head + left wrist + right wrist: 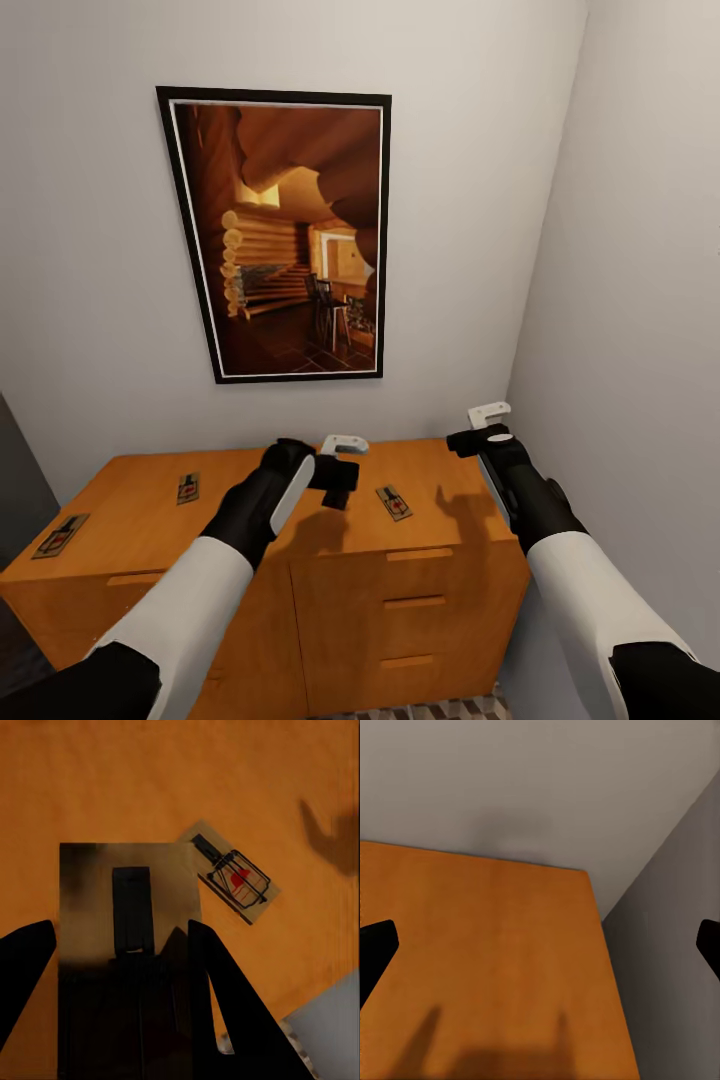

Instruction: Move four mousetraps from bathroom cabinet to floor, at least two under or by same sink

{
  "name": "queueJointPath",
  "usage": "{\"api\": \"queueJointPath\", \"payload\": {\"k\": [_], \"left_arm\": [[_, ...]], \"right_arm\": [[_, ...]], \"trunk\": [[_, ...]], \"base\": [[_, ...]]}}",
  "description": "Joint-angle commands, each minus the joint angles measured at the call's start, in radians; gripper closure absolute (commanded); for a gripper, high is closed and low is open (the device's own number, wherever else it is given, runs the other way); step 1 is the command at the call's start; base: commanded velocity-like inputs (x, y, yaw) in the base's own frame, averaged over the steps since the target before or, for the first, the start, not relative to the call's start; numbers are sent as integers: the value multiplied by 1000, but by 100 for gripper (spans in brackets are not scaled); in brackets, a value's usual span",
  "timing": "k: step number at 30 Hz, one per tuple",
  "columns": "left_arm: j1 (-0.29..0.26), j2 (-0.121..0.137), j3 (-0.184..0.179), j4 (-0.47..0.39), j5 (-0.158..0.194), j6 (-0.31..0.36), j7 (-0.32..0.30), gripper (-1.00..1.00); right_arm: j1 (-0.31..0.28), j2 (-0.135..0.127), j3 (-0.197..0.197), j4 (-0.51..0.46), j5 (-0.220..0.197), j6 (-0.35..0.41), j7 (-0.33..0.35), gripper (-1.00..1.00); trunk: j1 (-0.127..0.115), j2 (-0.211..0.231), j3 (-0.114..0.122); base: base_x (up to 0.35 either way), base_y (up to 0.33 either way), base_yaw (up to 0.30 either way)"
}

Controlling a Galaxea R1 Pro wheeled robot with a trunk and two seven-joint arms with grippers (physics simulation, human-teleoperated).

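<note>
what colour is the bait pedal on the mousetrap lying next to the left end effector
Black, on the tan mousetrap with black wire; clearest in the left wrist view.

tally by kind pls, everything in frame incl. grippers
Mousetraps: 4. Three lie flat on the cabinet top; the fourth looks held in the left gripper.
Cabinet: 1
Framed picture: 1
Grippers: 2, counting the right gripper, which is open and empty.
Total: 8
</note>
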Motion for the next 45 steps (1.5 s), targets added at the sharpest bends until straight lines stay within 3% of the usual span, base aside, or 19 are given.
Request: {"api": "queueJointPath", "payload": {"k": [1,4,9,11,13,18,21,26,29,38,45], "left_arm": [[5,0,0,-17,-4,13,-4,100],[33,0,0,-105,-5,74,-4,100],[81,0,1,-245,-4,113,-4,100],[101,20,1,-306,10,119,-4,100],[122,58,1,-366,62,123,-4,100],[136,116,0,-408,198,125,-4,100],[138,147,0,-417,238,126,-3,100],[138,201,0,-429,257,127,-3,100],[139,215,0,-442,260,127,-3,100],[140,212,0,-445,257,125,-1,100],[139,203,7,-400,254,122,3,100]], "right_arm": [[-1,0,2,-1,5,6,-1,-100],[-1,0,2,-1,5,6,0,-100],[-1,0,2,0,4,6,0,-100],[-1,0,8,0,4,6,0,-100],[-1,0,23,0,3,6,0,-100],[-1,0,45,0,2,7,0,-100],[0,0,48,0,2,8,0,-100],[-1,0,49,0,1,8,0,-100],[-1,0,50,0,1,8,0,-100],[-1,0,54,14,2,8,0,-100],[0,0,97,20,1,8,1,-100]], "trunk": [[0,-1,-2],[0,-1,-2],[0,-1,-2],[0,-1,-2],[0,-1,-2],[0,-1,-2],[0,-1,-2],[0,-1,-2],[0,-1,-2],[0,-1,-2],[0,-1,-2]], "base": [[0,0,0],[0,0,0],[0,0,0],[0,0,0],[0,0,0],[0,0,0],[0,0,0],[0,0,0],[0,0,0],[0,0,0],[0,0,0]]}}
